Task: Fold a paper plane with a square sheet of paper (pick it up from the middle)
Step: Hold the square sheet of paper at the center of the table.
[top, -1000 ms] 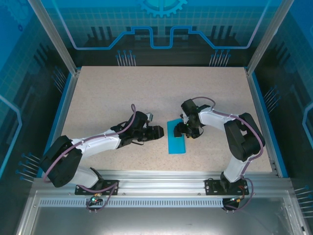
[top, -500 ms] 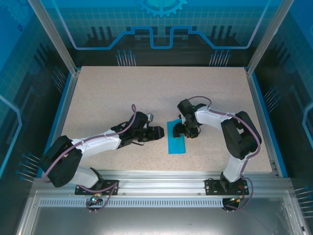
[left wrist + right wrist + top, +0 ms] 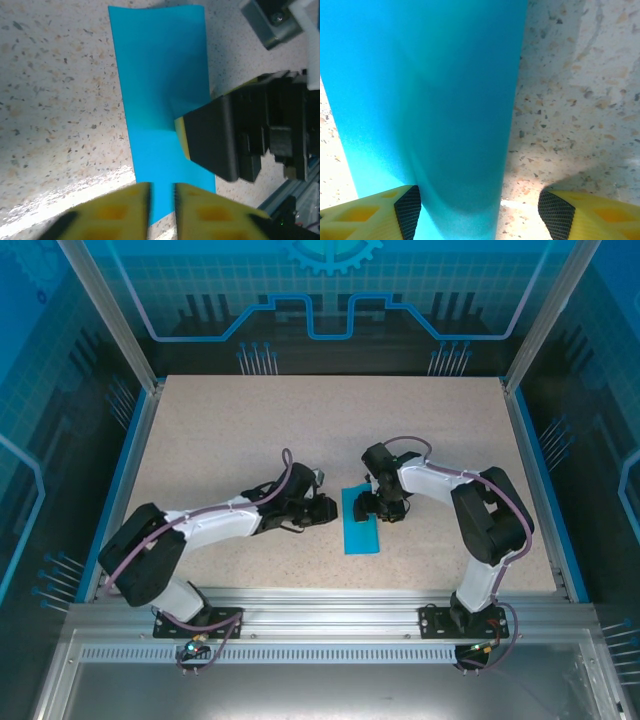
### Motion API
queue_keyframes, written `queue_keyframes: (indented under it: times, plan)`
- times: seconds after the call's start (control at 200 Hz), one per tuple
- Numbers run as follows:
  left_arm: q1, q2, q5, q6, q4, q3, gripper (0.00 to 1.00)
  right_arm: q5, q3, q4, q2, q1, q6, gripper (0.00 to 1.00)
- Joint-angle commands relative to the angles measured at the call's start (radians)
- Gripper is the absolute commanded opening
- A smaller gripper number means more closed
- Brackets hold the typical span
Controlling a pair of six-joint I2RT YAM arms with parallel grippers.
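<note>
Folded teal sheet of paper point(image 3: 360, 532) lies flat as a strip on the bench point(image 3: 220, 440). My left jaws sit just left of it, narrowed to a slit. My right jaws are spread wide, straddling its far right edge.

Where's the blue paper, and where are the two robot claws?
blue paper point(image 3: 361, 536): top view, on its bare near half.
left gripper point(image 3: 161, 199): left wrist view, midway between its yellow fingertips.
right gripper point(image 3: 479, 207): right wrist view, midway between its padded fingertips.
</note>
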Motion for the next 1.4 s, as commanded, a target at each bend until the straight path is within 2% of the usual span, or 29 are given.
queue_keyframes:
  times: [0.0, 0.35, 0.725, 1.395]
  plan:
    - [-0.016, 0.065, 0.018, -0.017, -0.044, 0.06, 0.0, 0.067, -0.051, 0.022, 0.095, 0.006, -0.001, 0.71]
    - [-0.04, 0.208, 0.048, -0.068, 0.014, 0.13, 0.0, 0.056, -0.068, 0.038, 0.095, 0.007, 0.004, 0.71]
    - [-0.05, 0.28, 0.045, -0.076, 0.015, 0.162, 0.0, 0.055, -0.076, 0.043, 0.096, 0.006, 0.006, 0.71]
    - [-0.078, 0.351, -0.03, -0.075, -0.113, 0.186, 0.0, 0.056, -0.071, 0.034, 0.081, 0.006, 0.01, 0.71]
